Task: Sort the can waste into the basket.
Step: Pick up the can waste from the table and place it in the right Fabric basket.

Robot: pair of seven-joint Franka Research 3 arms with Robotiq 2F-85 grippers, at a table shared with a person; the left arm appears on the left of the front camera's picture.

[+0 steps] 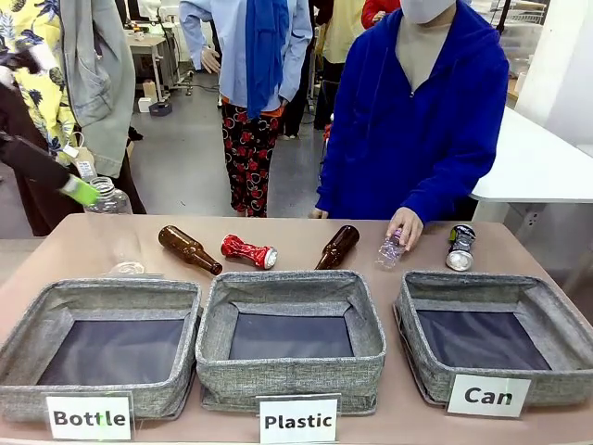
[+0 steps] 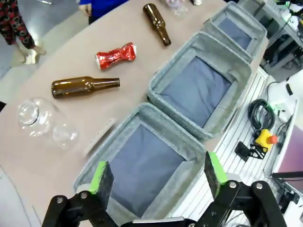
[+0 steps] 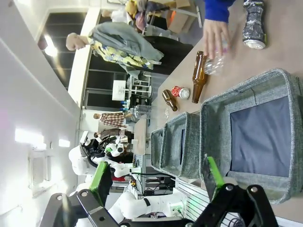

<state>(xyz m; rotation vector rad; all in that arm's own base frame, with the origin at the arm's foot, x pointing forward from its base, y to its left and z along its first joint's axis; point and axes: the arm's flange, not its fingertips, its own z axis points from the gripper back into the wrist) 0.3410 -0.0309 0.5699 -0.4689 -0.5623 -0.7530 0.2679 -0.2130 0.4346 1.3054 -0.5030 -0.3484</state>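
Step in hand, I'd say: first pick. Take silver can (image 1: 460,247) w/ R arm. Come from above, pinch across its crushed waist, and stay clear of person's hand (image 1: 405,227) just left of it. Both jaws are released, nothing held. R jaws hang at near side of Can basket (image 1: 482,283), w/ silver can on tabletop just past its far rim. L jaws hang over near edge of Bottle basket (image 1: 111,286), w/ red can (image 1: 248,251) far-right of them, beyond Plastic basket (image 1: 292,278).

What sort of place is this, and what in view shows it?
Probably a robotics lab: labelled sorting baskets on a table, a yellow stop button with cables beside it, white workbench behind.
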